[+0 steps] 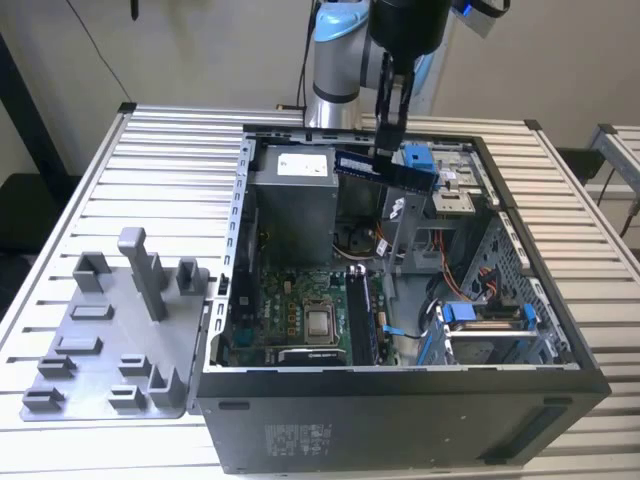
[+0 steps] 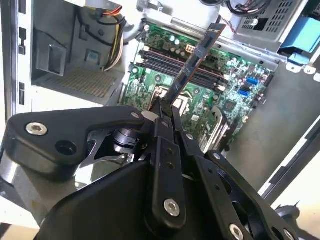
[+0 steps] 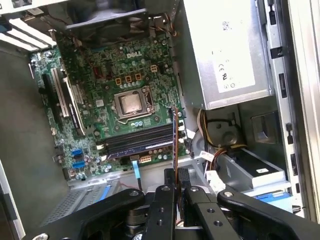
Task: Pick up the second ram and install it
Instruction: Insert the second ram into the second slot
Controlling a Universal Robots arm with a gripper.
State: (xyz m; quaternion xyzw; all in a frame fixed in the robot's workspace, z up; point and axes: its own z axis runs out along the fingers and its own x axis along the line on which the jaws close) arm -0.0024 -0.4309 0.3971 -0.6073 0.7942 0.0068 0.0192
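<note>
My gripper (image 1: 386, 152) hangs above the back of the open computer case (image 1: 400, 395), shut on the second ram (image 1: 358, 163), a narrow dark stick held tilted and sticking out on both sides of the fingers in the exterior view. In the second wrist view the ram (image 2: 195, 57) reaches out from the shut fingers (image 2: 172, 117) over the green motherboard (image 2: 230, 92) and its long black slots (image 2: 170, 66). The first wrist view shows the ram (image 3: 175, 142) edge-on, above and just past the slots (image 3: 140, 141), clear of the board.
A grey fixture plate (image 1: 100, 340) with upright blocks lies outside the case on the exterior view's left. Inside the case are the grey power supply (image 1: 290, 205), a blue drive bracket (image 1: 418, 165), the bare processor (image 1: 320, 322) and loose cables (image 1: 375, 240).
</note>
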